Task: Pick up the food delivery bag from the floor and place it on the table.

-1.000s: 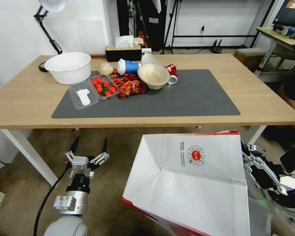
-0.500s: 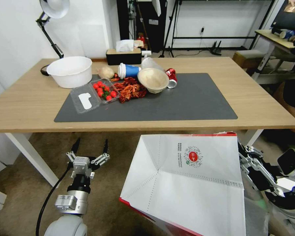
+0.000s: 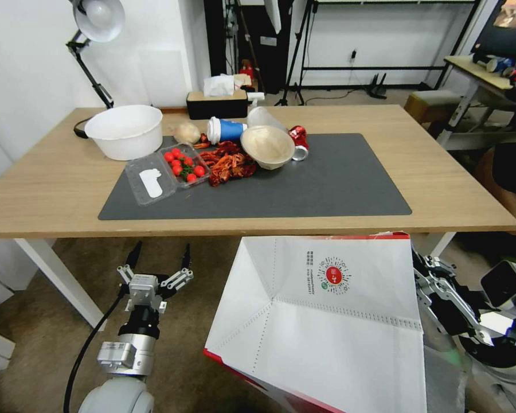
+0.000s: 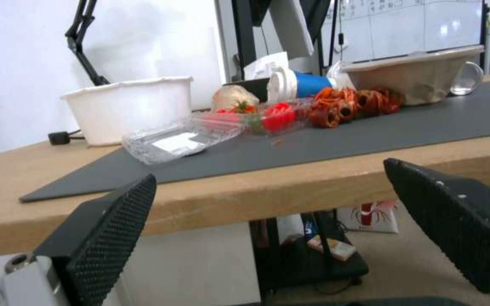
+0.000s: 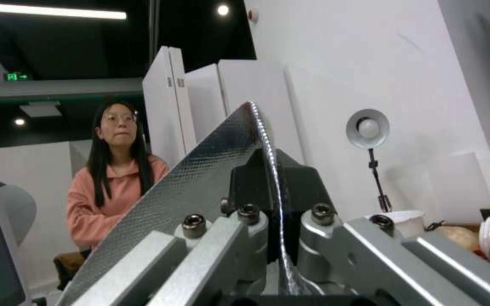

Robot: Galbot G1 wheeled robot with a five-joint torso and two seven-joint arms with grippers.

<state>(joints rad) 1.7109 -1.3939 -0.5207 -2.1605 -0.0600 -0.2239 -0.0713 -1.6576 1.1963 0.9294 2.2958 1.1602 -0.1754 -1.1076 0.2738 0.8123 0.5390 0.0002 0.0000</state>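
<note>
Right wrist view first: right gripper [image 5: 273, 238] is clamped on the foil-lined edge of the food delivery bag [image 5: 200, 187], both fingers pinching that wall. From the head camera I see the bag [image 3: 327, 321] held off the floor [image 3: 200, 344], tilted, logo side up, just in front of the table [image 3: 458, 195] edge and below its top. Over the last second the table has slid down in my head picture while the bag's top edge sits closer to the table edge, so I judge the torso is rising and the lift is underway, placement not yet done. Left gripper [image 3: 157, 261] hangs spread open, idle, near the table leg. Free mat [image 3: 350, 183] space lies ahead of the bag.
</note>
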